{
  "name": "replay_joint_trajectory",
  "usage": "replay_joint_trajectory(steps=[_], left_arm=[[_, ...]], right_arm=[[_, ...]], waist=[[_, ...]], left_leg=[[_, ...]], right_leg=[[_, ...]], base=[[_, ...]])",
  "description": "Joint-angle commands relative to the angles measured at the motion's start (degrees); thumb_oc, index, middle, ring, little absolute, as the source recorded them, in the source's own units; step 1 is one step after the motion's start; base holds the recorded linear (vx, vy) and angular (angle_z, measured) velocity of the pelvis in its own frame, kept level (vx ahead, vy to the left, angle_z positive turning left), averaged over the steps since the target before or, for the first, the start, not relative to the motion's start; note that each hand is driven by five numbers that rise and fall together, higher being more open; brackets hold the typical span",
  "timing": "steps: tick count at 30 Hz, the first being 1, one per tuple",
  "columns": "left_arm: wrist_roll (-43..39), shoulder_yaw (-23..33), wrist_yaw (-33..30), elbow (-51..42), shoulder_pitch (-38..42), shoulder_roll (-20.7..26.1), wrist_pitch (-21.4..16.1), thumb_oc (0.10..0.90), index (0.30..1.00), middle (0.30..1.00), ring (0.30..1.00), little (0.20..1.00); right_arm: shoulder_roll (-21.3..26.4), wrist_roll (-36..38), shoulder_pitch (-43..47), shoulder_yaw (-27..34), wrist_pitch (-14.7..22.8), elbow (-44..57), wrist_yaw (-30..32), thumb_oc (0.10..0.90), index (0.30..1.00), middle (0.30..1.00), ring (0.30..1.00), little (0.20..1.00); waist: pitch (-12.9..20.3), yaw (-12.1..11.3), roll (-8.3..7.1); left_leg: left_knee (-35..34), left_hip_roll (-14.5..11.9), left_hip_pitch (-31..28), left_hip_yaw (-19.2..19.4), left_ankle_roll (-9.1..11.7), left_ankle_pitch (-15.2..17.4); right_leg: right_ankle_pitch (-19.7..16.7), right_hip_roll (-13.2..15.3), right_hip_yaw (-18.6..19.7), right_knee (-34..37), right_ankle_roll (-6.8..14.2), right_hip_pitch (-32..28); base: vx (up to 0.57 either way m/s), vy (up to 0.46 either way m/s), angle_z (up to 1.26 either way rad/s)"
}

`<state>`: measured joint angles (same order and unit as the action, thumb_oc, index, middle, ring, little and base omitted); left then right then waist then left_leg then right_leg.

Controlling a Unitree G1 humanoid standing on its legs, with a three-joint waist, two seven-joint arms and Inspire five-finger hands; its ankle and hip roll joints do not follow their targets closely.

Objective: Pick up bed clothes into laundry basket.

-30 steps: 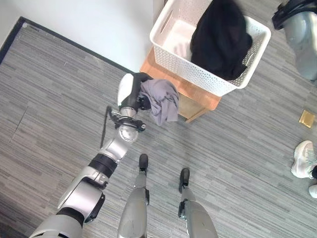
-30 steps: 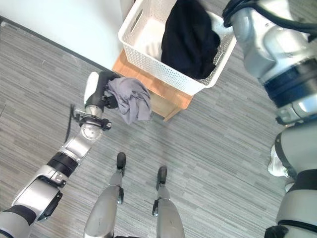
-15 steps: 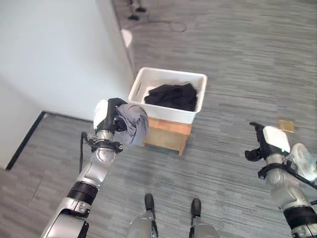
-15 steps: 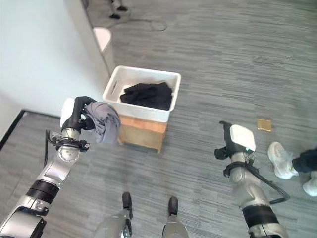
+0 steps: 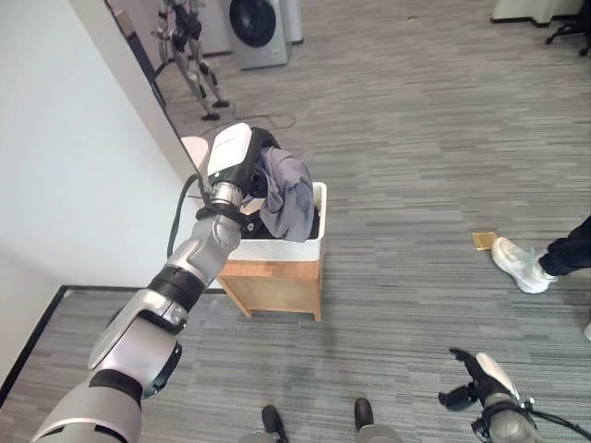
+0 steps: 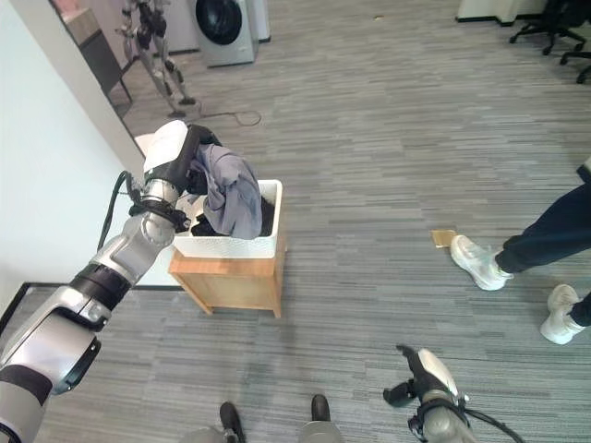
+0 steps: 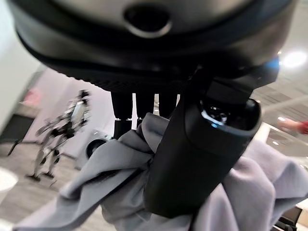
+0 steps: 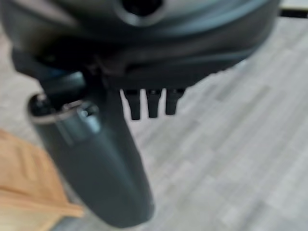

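Note:
A crumpled grey garment (image 5: 288,192) hangs from my left hand (image 5: 233,155), which is shut on it right over the near-left part of the white laundry basket (image 5: 310,242). The cloth's lower end droops to the basket's rim. In the left wrist view the thumb (image 7: 192,163) presses into the grey cloth (image 7: 96,178). Dark clothes (image 6: 199,224) lie inside the basket, which stands on a low wooden stool (image 5: 277,281). My right hand (image 5: 476,378) hangs low at the right above the floor, far from the basket, fingers relaxed and holding nothing.
A white wall (image 5: 65,166) runs along the left, close beside the basket. A person's shoes (image 5: 517,264) and a small gold square (image 5: 484,240) are on the floor to the right. A washing machine (image 5: 259,28) and another humanoid robot (image 5: 189,46) stand far back.
The camera has tilted up, so the whole picture shifted. My left hand has carried the grey garment from beside the stool to above the basket. My right arm now shows lower.

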<state>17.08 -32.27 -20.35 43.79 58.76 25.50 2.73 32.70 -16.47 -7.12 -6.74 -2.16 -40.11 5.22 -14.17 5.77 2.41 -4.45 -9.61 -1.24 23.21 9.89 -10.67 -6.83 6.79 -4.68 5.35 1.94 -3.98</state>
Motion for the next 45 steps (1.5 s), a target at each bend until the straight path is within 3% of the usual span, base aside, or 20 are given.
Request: replay_joint_trajectory(steps=[1, 4, 5, 7, 8, 11, 13, 14, 15, 16, 19, 20, 24, 27, 29, 35, 45], left_arm=[[1.0, 5.8, -4.8, 0.6, 6.3, 4.2, -0.9, 0.400, 0.300, 0.300, 0.300, 0.300], [0.8, 6.2, -5.2, 3.2, 7.5, 3.4, -0.4, 0.400, 0.300, 0.300, 0.300, 0.300], [1.0, 6.4, -5.3, 4.2, 8.2, 3.1, 0.0, 0.400, 0.300, 0.300, 0.300, 0.300], [0.1, 5.4, -5.2, 6.5, 10.2, 3.2, -0.2, 0.400, 0.300, 0.300, 0.300, 0.300], [0.3, 4.8, -5.4, 7.6, 10.8, 3.1, 0.0, 0.400, 0.300, 0.300, 0.300, 0.300], [-1.3, 4.8, -6.5, 8.8, 12.1, 3.5, 0.1, 0.400, 0.300, 0.300, 0.300, 0.300], [-2.6, 5.4, -6.7, 9.8, 13.2, 2.6, 0.1, 0.400, 0.300, 0.300, 0.300, 0.300], [-2.6, 5.4, -6.7, 9.8, 13.2, 2.6, 0.1, 0.400, 0.300, 0.300, 0.300, 0.300], [-3.9, 5.7, -7.0, 9.5, 14.2, 1.1, 0.3, 0.400, 0.300, 0.300, 0.300, 0.300], [-4.1, 5.4, -7.1, 9.1, 14.5, 0.5, 0.3, 0.400, 0.300, 0.300, 0.300, 0.300], [-4.2, 3.6, -6.5, 8.6, 15.6, -2.8, -0.1, 0.400, 0.300, 0.300, 0.300, 0.300], [-4.1, 4.1, -7.4, 7.5, 15.0, -3.9, -0.9, 0.400, 0.300, 0.300, 0.300, 0.300], [-2.6, 2.5, -7.0, 10.4, 17.3, -6.0, -0.7, 0.400, 0.300, 0.300, 0.300, 0.300], [-2.3, 1.1, -7.4, 13.6, 20.2, -4.5, -0.4, 0.400, 0.300, 0.300, 0.300, 0.300], [-2.9, 1.0, -8.2, 15.1, 22.5, -3.7, 0.1, 0.400, 0.300, 0.300, 0.300, 0.300], [-1.6, -1.6, -8.0, 18.2, 27.2, -3.3, 0.8, 0.400, 0.300, 0.300, 0.300, 0.300], [-0.6, -5.6, -8.4, 19.8, 36.5, -3.6, 0.4, 0.400, 0.300, 0.300, 0.300, 0.300]], right_arm=[[5.8, 0.6, 2.7, -0.3, 2.7, 1.1, 2.3, 0.800, 0.900, 0.900, 0.900, 0.900], [6.0, 1.1, 3.5, -0.6, 2.8, -0.4, 2.2, 0.800, 0.900, 0.900, 0.900, 0.900], [6.1, 1.0, 4.8, -1.3, 2.4, -1.3, 2.4, 0.800, 0.900, 0.900, 0.900, 0.900], [5.6, 0.5, 6.4, -2.2, 2.0, -1.7, 2.8, 0.800, 0.900, 0.900, 0.900, 0.900], [5.4, 0.0, 6.8, -2.7, 1.8, -2.0, 3.1, 0.800, 0.900, 0.900, 0.900, 0.900], [4.3, 1.1, 8.7, -3.7, 1.8, -5.1, 3.5, 0.800, 0.900, 0.900, 0.900, 0.900], [5.2, 2.3, 10.1, -4.2, 2.2, -7.4, 3.2, 0.800, 0.900, 0.900, 0.900, 0.900], [5.2, 2.3, 10.2, -4.2, 2.2, -7.4, 3.2, 0.800, 0.900, 0.900, 0.900, 0.900], [5.8, 2.8, 11.8, -5.3, 2.1, -7.9, 3.1, 0.800, 0.900, 0.900, 0.900, 0.900], [6.1, 3.0, 12.4, -5.7, 2.1, -8.1, 3.1, 0.800, 0.900, 0.900, 0.900, 0.900], [6.4, 5.0, 12.9, -5.9, 2.5, -9.2, 3.7, 0.800, 0.900, 0.900, 0.900, 0.900], [5.9, 5.6, 13.1, -5.6, 2.3, -10.9, 3.9, 0.800, 0.900, 0.900, 0.900, 0.900], [5.2, 5.9, 13.7, -7.1, 2.7, -13.8, 3.6, 0.800, 0.900, 0.900, 0.900, 0.900], [4.5, 6.6, 14.3, -7.4, 2.9, -15.8, 4.4, 0.800, 0.900, 0.900, 0.900, 0.900], [2.7, 2.9, 14.7, -11.1, 3.1, -11.8, 6.0, 0.800, 0.900, 0.900, 0.900, 0.900], [1.1, 0.8, 12.7, -11.6, 3.3, -11.8, 6.7, 0.800, 0.900, 0.900, 0.900, 0.900], [0.7, 2.0, 14.1, -12.8, 3.5, -17.7, 6.1, 0.800, 0.900, 0.900, 0.900, 0.900]], waist=[[1.9, 0.7, 0.83], [1.7, 2.5, 1.63], [1.4, 2.9, 2.71], [2.0, 3.3, 3.16], [2.5, 3.2, 3.00], [2.2, 2.8, 2.39], [1.8, 2.9, 1.77], [1.8, 2.9, 1.75], [0.4, 3.2, 1.53], [-0.2, 3.5, 1.46], [-2.3, 4.8, 1.38], [-2.4, 4.9, 1.57], [-1.7, 5.2, 0.90], [-1.5, 5.5, 0.73], [-1.4, 4.7, 0.53], [-1.7, 5.1, -0.16], [-0.2, 5.5, 0.42]], left_leg=[[1.0, -4.6, 5.3, 0.0, -0.5, 0.8], [-0.6, -6.2, 4.9, 3.9, 0.3, 2.0], [-0.6, -6.5, 4.9, 5.3, 0.0, 1.1], [-0.6, -5.7, 4.5, 6.5, -0.3, 1.2], [-0.6, -4.8, 4.0, 6.1, 0.0, 2.4], [-0.6, -3.0, 3.8, 8.5, -2.2, 2.8], [-0.6, -1.3, 2.3, 9.4, -2.9, 4.8], [-0.6, -1.2, 2.3, 9.5, -2.9, 4.9], [-0.6, -0.7, 1.0, 10.5, -3.3, 6.1], [-0.6, -0.3, 0.6, 10.1, -3.3, 6.4], [-0.6, 0.8, 0.9, 8.2, -4.3, 6.5], [-0.6, 1.2, 0.6, 7.8, -4.4, 7.3], [-0.6, 1.7, 1.0, 7.3, -4.3, 7.2], [-0.6, 1.2, 2.3, 7.1, -4.1, 7.1], [-0.6, 1.4, 3.1, 5.7, -3.3, 8.1], [-0.6, 1.3, 4.0, 6.4, -3.2, 8.1], [-0.6, 2.1, 4.2, 6.9, -3.5, 9.1]], right_leg=[[14.2, 0.1, -3.3, -0.4, 5.8, -6.6], [15.1, 1.1, -4.5, -0.4, 7.1, -7.1], [15.1, 1.0, -4.3, -0.4, 7.6, -7.3], [15.2, 2.1, -3.8, -0.4, 8.5, -7.4], [15.9, 3.3, -3.7, -0.4, 9.1, -7.8], [14.1, 6.1, -3.3, -1.8, 10.1, -6.7], [13.9, 8.8, -3.4, -8.9, 11.9, -3.8], [13.9, 8.8, -3.4, -9.0, 11.9, -3.7], [11.8, 10.0, -3.2, -14.9, 12.8, 1.0], [11.9, 9.6, -3.0, -14.7, 12.6, 2.4], [12.1, 4.1, 0.6, -10.0, 9.6, 6.9], [11.9, 5.3, -0.4, -9.1, 10.0, 6.7], [9.0, 5.3, -2.0, -4.1, 10.2, 5.6], [7.8, 4.8, -2.4, -2.2, 10.3, 6.1], [8.0, 5.4, -3.7, -0.6, 11.1, 5.4], [7.4, 5.6, -2.7, -0.4, 11.7, 6.5], [7.0, 6.4, -1.7, -0.4, 12.4, 7.5]], base=[[0.12, 0.126, -0.16], [0.17, 0.197, 0.05], [0.17, 0.228, 0.05], [0.22, 0.256, -0.15], [0.31, 0.263, -0.33], [0.21, 0.217, -0.28], [0.13, 0.177, -0.14], [0.07, 0.148, -0.15], [0.05, 0.102, -0.19], [0.00, 0.074, -0.20], [0.00, -0.064, -0.23], [0.05, -0.014, 0.10], [0.06, -0.029, 0.49], [0.06, -0.012, -0.04], [0.12, 0.007, -0.04], [0.02, 0.007, -0.01], [0.04, 0.018, 0.01]])
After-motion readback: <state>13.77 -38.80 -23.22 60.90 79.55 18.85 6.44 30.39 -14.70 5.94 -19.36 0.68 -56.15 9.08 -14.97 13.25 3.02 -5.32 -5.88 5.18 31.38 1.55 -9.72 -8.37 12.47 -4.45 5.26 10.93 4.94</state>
